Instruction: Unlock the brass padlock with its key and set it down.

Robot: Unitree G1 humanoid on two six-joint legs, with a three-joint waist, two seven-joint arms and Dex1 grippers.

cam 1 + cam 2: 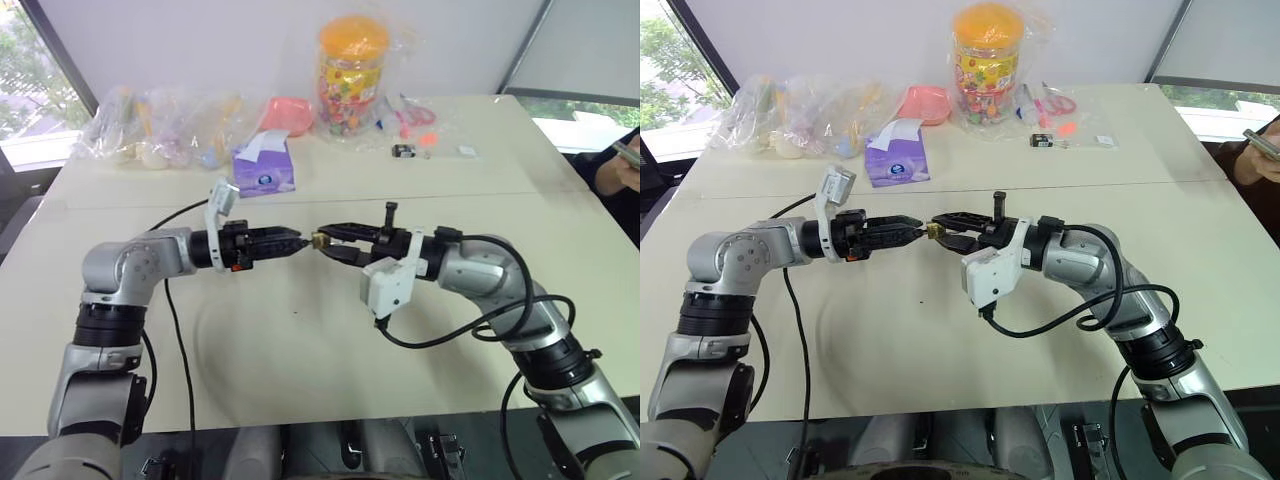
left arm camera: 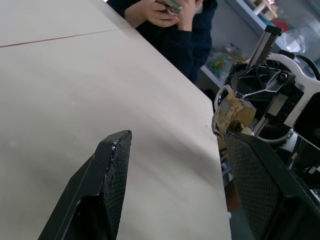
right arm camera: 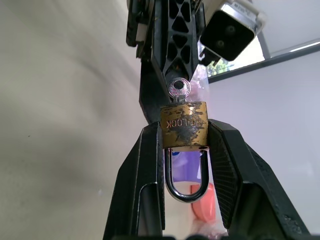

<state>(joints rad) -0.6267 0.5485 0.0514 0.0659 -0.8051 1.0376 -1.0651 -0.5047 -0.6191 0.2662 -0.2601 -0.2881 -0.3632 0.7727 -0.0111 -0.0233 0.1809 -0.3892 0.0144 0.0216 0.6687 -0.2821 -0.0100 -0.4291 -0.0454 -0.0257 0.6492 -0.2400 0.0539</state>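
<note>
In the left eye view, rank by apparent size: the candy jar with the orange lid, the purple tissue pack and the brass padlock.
1. Candy jar, largest.
2. Purple tissue pack, clearly smaller.
3. Brass padlock, a speck, held above the table in the right gripper.

The padlock sits nearer the camera, yet it looks smallest.

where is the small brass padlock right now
The small brass padlock with a silvery shackle is clamped between the right hand's two black fingers, held above the middle of the pale table, with the silver key stuck in its body toward the left hand.
</note>
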